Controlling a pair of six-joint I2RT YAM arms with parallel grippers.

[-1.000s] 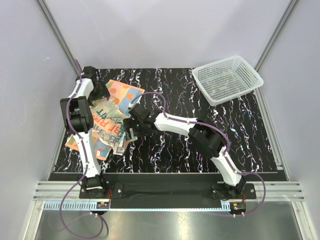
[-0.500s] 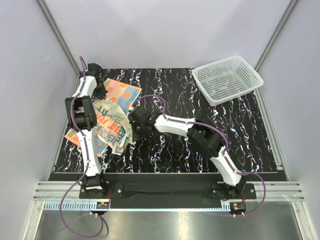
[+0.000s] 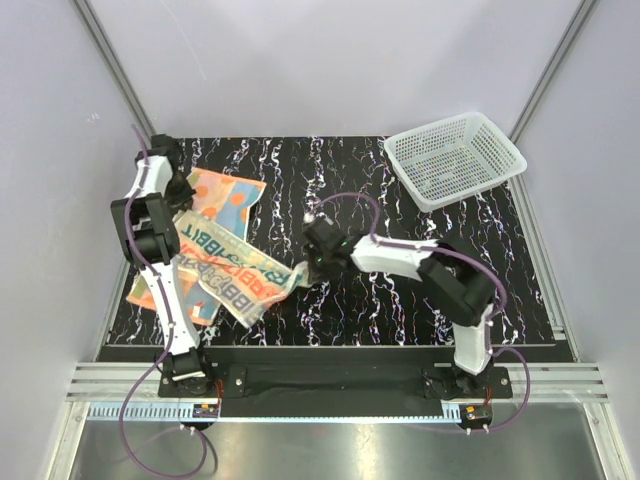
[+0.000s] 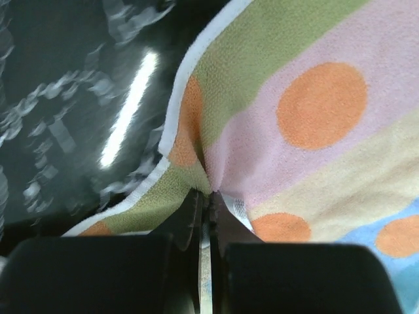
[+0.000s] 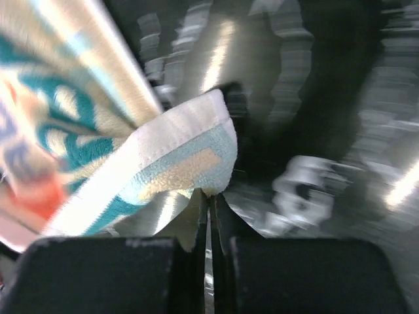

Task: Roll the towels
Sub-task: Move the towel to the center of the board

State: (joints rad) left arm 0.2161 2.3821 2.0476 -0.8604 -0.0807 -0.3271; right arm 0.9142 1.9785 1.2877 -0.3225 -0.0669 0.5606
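The cream towel (image 3: 235, 268) with teal and orange lettering stretches in a crumpled band across the left of the table. My right gripper (image 3: 304, 266) is shut on its right corner. In the right wrist view that white-hemmed corner (image 5: 190, 150) is pinched at my right gripper (image 5: 209, 195). The orange patch-and-dot towel (image 3: 228, 195) lies underneath, showing at the back and again as the orange towel's near end (image 3: 150, 290). My left gripper (image 3: 179, 200) is at its left edge. In the left wrist view my left gripper (image 4: 208, 193) is shut on a fold of the dotted towel (image 4: 308, 124).
A white mesh basket (image 3: 455, 158) stands at the back right corner of the black marbled table (image 3: 400, 200). The left arm's elbow (image 3: 140, 225) rises close to the left wall. A purple cable (image 3: 345, 200) loops over the right arm.
Both grippers have gone from open to shut on cloth. My right gripper has pulled the cream towel's corner rightward and nearer, stretching it out. The left gripper has shifted left.
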